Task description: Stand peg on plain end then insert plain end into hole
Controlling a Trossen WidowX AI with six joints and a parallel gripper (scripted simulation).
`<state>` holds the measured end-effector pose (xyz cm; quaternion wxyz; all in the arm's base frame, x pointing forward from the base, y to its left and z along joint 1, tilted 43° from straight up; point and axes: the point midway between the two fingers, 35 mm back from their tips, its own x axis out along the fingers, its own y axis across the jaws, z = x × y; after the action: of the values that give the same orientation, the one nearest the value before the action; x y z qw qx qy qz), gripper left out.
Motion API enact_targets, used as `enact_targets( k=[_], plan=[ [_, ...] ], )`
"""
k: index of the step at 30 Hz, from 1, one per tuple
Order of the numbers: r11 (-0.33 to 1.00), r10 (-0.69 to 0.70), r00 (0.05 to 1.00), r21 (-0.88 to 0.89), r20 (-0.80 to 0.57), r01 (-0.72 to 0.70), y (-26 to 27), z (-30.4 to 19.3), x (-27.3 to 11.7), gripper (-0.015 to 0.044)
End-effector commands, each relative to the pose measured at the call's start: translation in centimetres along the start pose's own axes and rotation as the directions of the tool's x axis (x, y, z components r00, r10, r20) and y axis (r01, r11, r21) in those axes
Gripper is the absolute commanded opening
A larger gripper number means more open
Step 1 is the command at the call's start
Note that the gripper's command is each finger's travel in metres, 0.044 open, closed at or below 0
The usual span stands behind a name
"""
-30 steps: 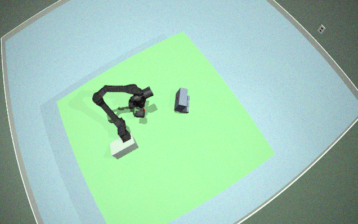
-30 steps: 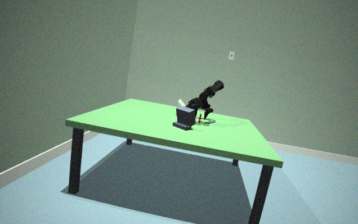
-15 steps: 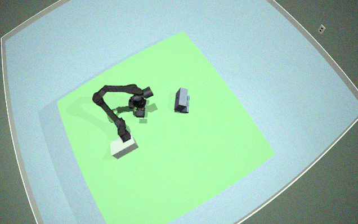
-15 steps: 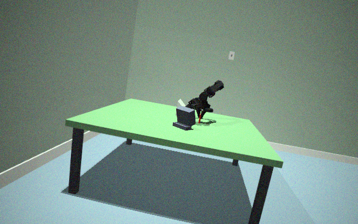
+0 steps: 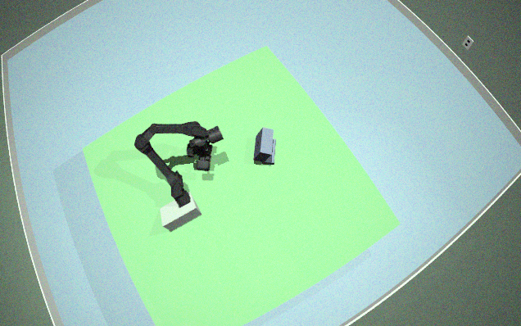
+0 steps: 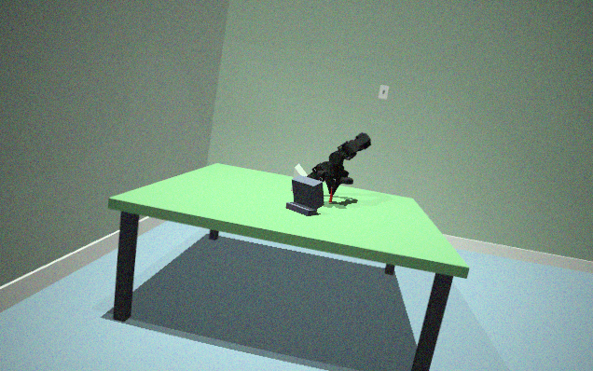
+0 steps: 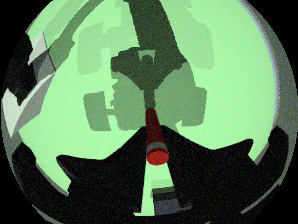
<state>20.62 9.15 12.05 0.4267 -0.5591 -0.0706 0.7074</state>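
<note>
The red peg (image 6: 331, 197) (image 7: 154, 132) stands upright on the table, its plain end down and its banded end up; the pale band shows just below the top in the wrist view. My gripper (image 6: 332, 190) (image 7: 153, 130) points down and is shut on the peg, one finger on each side. In the top view the arm hides the peg. The grey sloped panel (image 5: 267, 141) (image 6: 308, 193) (image 7: 166, 206) stands a short way from the gripper. Its hole cannot be made out in any view.
The arm rises from a white block (image 5: 173, 214) (image 6: 299, 170) on the green table (image 5: 262, 229) (image 6: 224, 205). The panel has a low foot block (image 6: 300, 209) on its far side from the arm. The arm's shadow lies around the peg.
</note>
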Motion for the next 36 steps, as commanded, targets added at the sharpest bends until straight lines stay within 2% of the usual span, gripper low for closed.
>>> enact_targets(
  k=[1,19,36],
  plan=[
    [1.0,0.004,1.0,-0.005,-0.006,-0.004,-0.1,-0.3,-1.3,0.0],
    [1.0,0.002,1.0,0.002,0.003,-0.002,0.0,-0.4,-7.1,0.0],
    [0.987,0.117,0.99,-0.1,-0.081,-0.125,0.9,-1.6,-6.0,0.0]
  ],
)
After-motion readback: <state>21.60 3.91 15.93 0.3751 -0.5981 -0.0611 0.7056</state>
